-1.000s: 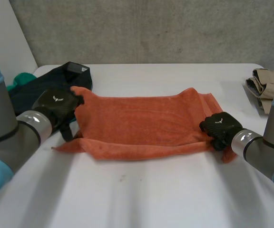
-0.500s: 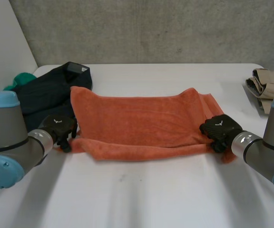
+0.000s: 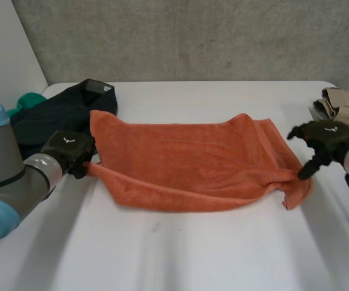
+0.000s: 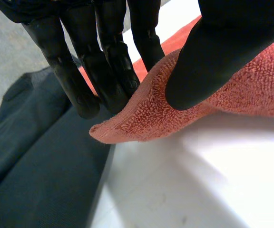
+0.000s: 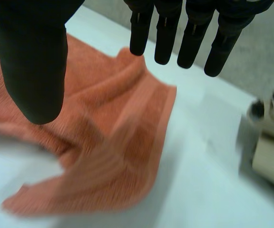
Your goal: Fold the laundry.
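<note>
An orange towel (image 3: 192, 160) lies spread across the middle of the white table (image 3: 192, 254), its near edge doubled over. My left hand (image 3: 70, 150) is at the towel's near left corner, shut on it. In the left wrist view the thumb (image 4: 222, 52) and fingers (image 4: 113, 71) pinch that corner (image 4: 141, 123) just above the table. My right hand (image 3: 323, 138) hovers open off the towel's right edge, touching nothing. Under its straight fingers (image 5: 189, 33) lies the towel's rumpled right end (image 5: 118, 142).
A dark navy garment (image 3: 53, 115) lies at the back left beside my left hand, with something green (image 3: 29, 100) behind it. Folded beige clothing (image 3: 344, 106) sits at the table's right edge, close to my right hand. A grey wall stands behind the table.
My left hand came down to the towel's near left corner and closed on it. My right hand let go of the towel's right end, opened and drew away to the right.
</note>
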`<state>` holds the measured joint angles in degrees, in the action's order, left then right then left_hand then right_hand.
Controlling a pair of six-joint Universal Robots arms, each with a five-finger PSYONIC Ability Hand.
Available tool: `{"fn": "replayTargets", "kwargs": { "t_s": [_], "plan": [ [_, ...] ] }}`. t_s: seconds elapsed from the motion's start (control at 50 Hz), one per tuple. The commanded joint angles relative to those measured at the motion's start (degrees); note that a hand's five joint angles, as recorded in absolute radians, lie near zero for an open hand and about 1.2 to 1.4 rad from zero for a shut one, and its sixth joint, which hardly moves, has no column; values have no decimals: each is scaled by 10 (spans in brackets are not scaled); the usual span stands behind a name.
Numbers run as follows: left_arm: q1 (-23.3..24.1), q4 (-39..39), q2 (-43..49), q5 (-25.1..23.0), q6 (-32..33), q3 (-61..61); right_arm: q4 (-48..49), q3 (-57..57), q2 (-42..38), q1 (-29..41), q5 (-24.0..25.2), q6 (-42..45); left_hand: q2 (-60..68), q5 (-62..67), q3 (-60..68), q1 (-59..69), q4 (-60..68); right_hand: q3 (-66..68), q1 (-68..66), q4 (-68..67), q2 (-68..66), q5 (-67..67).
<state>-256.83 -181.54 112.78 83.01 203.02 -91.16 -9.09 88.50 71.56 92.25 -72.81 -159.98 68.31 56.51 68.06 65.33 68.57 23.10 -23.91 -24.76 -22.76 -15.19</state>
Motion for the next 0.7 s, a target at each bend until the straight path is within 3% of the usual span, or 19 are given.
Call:
{"fn": "replayTargets", "kwargs": {
  "t_s": [0.02, 0.14, 0.22, 0.28, 0.4, 0.6, 0.7],
  "plan": [
    [5, 0, -17, 0, -3, -3, -35, 61, 6, -42, 5, 1, 117, 135, 119, 147, 114, 174, -166, -157, -177, -153],
    [6, 0, -20, 0, -3, -3, 0, 122, 6, -52, 9, 1, 117, 135, 119, 147, 114, 366, -358, -349, -369, -345],
    [6, 0, -20, 0, -3, -3, 38, 146, 8, -52, 11, 2, 117, 135, 119, 147, 114, 331, -323, -314, -334, -310],
    [6, 0, -20, -1, -3, -2, 67, 150, 5, -52, 10, 7, 117, 135, 119, 147, 114, 180, -172, -163, -183, -159],
    [5, -10, -20, 0, -3, 0, 107, 147, -5, -45, 10, 11, 117, 135, 119, 147, 114, 77, -69, -60, -80, -56],
    [4, -13, -20, 0, -3, 5, 130, 116, -47, -23, 0, 47, 117, 135, 119, 147, 114, 132, -124, -116, -136, -111],
    [3, -19, -20, 0, -3, 9, 138, 103, -74, -17, 0, 56, 117, 135, 119, 147, 114, 278, -270, -262, -282, -257]
  ]
}}
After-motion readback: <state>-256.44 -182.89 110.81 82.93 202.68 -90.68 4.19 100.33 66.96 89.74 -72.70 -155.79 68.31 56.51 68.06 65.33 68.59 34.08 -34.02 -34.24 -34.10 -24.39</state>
